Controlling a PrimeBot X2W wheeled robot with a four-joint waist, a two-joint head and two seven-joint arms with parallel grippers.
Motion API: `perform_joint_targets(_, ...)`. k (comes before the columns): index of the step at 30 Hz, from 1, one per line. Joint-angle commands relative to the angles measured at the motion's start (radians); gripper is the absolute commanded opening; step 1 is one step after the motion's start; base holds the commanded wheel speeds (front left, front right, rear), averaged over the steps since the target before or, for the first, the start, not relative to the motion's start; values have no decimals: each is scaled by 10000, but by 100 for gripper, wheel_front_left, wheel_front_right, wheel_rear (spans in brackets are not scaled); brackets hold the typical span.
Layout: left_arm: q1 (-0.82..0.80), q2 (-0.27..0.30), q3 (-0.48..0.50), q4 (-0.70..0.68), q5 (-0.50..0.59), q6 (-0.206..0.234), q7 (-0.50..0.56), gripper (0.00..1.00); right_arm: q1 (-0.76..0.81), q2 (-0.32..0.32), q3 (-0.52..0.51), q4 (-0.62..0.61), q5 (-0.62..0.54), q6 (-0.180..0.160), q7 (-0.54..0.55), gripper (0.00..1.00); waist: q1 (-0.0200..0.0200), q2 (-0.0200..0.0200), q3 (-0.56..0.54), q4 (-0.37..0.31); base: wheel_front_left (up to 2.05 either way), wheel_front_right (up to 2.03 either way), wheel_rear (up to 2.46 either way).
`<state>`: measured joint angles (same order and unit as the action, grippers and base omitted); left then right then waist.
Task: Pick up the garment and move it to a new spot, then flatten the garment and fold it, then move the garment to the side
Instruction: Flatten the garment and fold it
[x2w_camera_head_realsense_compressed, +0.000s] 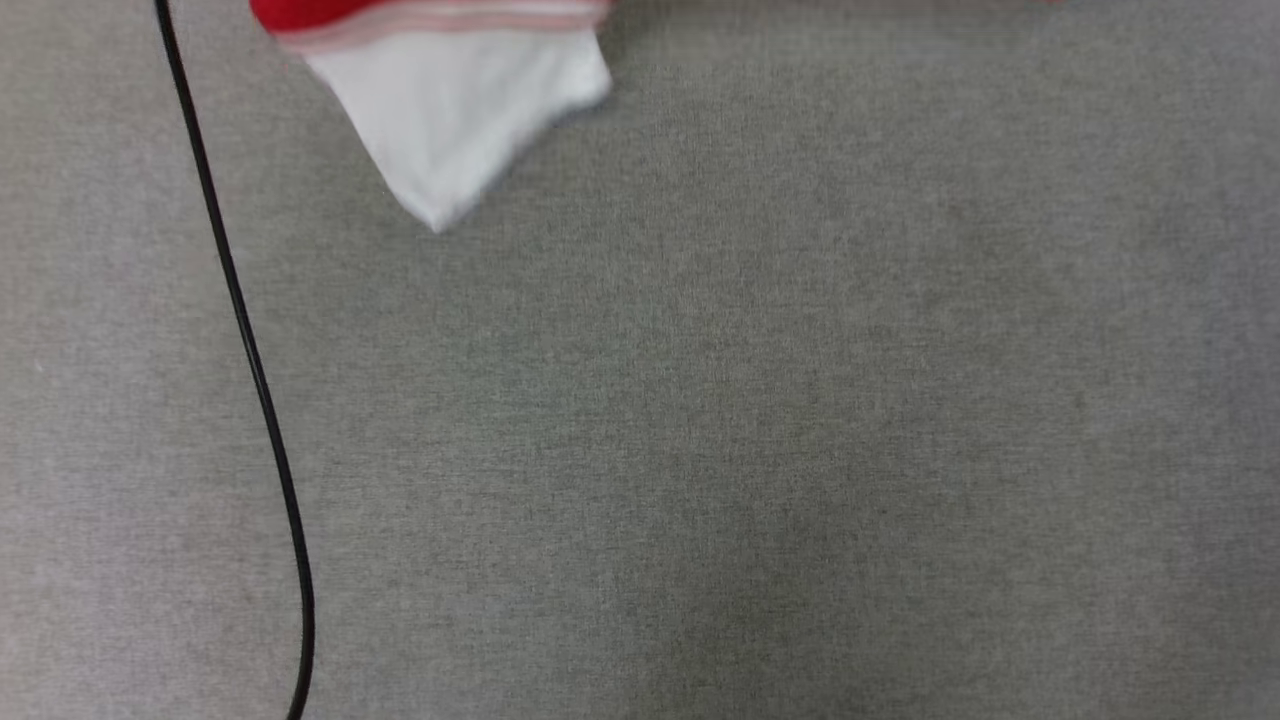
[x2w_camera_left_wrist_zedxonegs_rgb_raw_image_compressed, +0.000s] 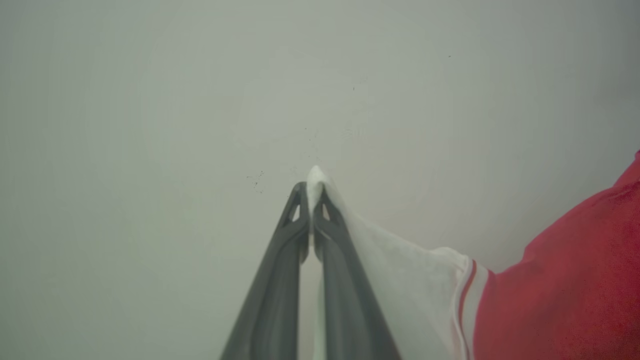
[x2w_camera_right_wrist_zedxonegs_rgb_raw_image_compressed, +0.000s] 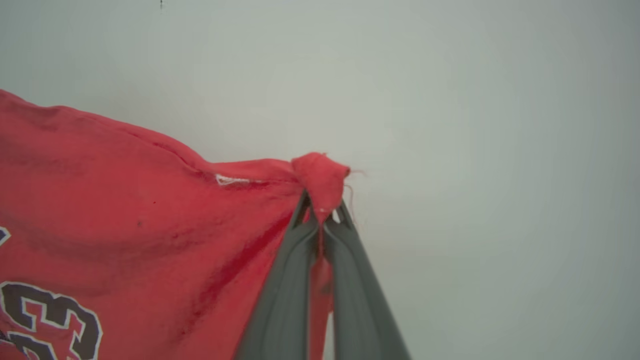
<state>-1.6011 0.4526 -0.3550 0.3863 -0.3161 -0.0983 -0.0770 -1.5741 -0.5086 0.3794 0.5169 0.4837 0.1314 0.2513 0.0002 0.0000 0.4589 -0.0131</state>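
Red T-shirt (x2w_camera_right_wrist_zedxonegs_rgb_raw_image_compressed: 125, 200) is up off the grey desk (x2w_camera_head_realsense_compressed: 750, 450); we see its white sleeve (x2w_camera_head_realsense_compressed: 450, 110) just right of the black cable (x2w_camera_head_realsense_compressed: 250, 350). Left hand (x2w_camera_left_wrist_zedxonegs_rgb_raw_image_compressed: 311, 192) is clenched on the sleeve tip, right hand (x2w_camera_right_wrist_zedxonegs_rgb_raw_image_compressed: 322, 212) clenched on a red hem corner. We judge pickup done and the carry to the new spot unfinished. Laying down, flattening, folding and the side move are all left.

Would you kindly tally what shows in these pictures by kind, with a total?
Garments: 1, the shirt
Cables: 1, the black cable
Grippers: 2, the left gripper and the right gripper, each shut on the shirt
Total: 4
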Motion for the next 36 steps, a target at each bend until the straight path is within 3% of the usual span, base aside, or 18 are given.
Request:
perform_joint_targets(1, -456, -50, -92, 281, 118, -77, -106, 0, -438, 79, 48, 222, -124, -15, -84, 0, -2, 0, 283, -12, 0, 0, 0)
perform_joint_targets(9, -2519, -226, -670, 2218, 362, -244, -845, 0, -2419, 368, 562, 1658, -181, -15, -677, 0, -2, 0, 691, -26, 0, 0, 0)
perform_joint_targets(17, -2273, -342, -1229, 3470, 30, -290, -1471, 0, -2217, 479, 1483, 2795, 403, -15, -1407, 0, -2, 0, 1076, 36, 0, 0, 0)
perform_joint_targets(27, 131, -203, -1422, 3539, -536, -302, -1877, 0, -149, 536, 3271, 2951, 1604, -13, -2382, 0, -2, 0, 944, 74, 0, 0, 0)
perform_joint_targets(36, 3922, -73, -731, 1603, -772, 282, -1888, 0, 2169, 70, 4476, 2545, 2723, -13, -2985, 0, -2, 0, 178, 209, 0, 0, 0)
